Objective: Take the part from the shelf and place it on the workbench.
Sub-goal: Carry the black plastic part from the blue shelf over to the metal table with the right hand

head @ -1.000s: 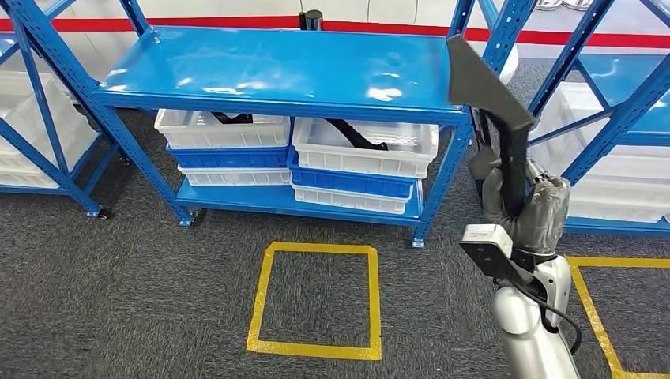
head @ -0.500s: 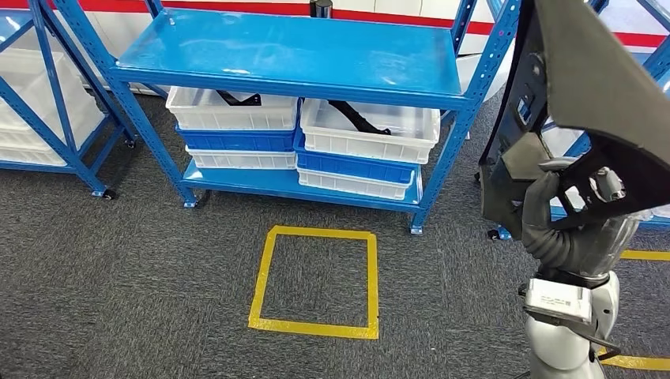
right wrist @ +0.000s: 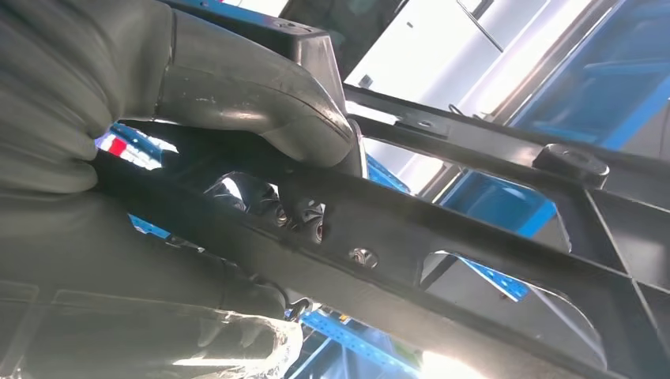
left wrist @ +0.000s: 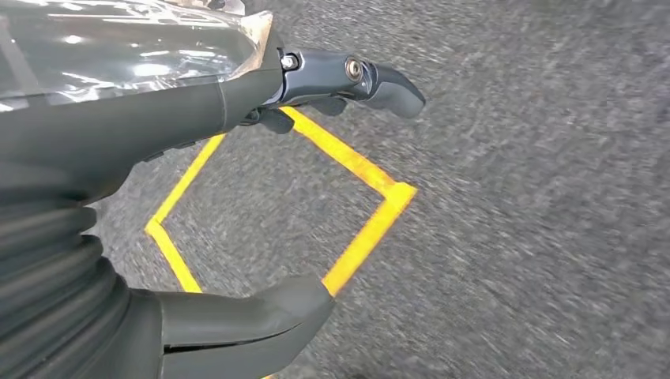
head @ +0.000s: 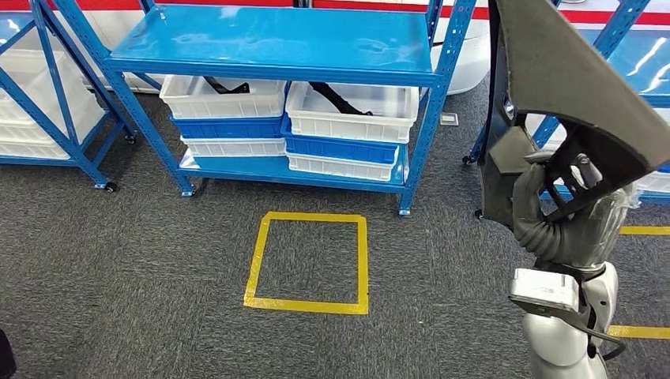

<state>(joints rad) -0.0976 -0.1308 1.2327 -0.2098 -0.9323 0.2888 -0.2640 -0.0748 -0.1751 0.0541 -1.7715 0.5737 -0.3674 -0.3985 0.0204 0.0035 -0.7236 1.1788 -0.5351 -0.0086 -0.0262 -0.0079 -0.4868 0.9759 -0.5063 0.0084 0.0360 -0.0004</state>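
My right hand (head: pixel 562 223) grips a large black part (head: pixel 569 75), a flat angular plastic piece with open struts, held upright close to the camera at the right of the head view. In the right wrist view the thick grey thumb (right wrist: pixel 253 91) presses over a black bar of the part (right wrist: pixel 442 264). The blue shelf (head: pixel 276 39) stands behind, across the carpet. My left hand (left wrist: pixel 118 158) hangs over the floor with its fingers (left wrist: pixel 351 79) apart from the thumb and nothing in it.
White and blue bins (head: pixel 351 118) on the shelf's lower level hold more black parts. A yellow tape square (head: pixel 308 260) marks the grey carpet before the shelf; the tape (left wrist: pixel 363 237) lies below my left hand. More blue racks with white bins stand left (head: pixel 47 95) and right.
My right hand has lifted the black part up close to the camera. The whole picture has shifted, so the camera has moved; the shelf now sits further left and up.
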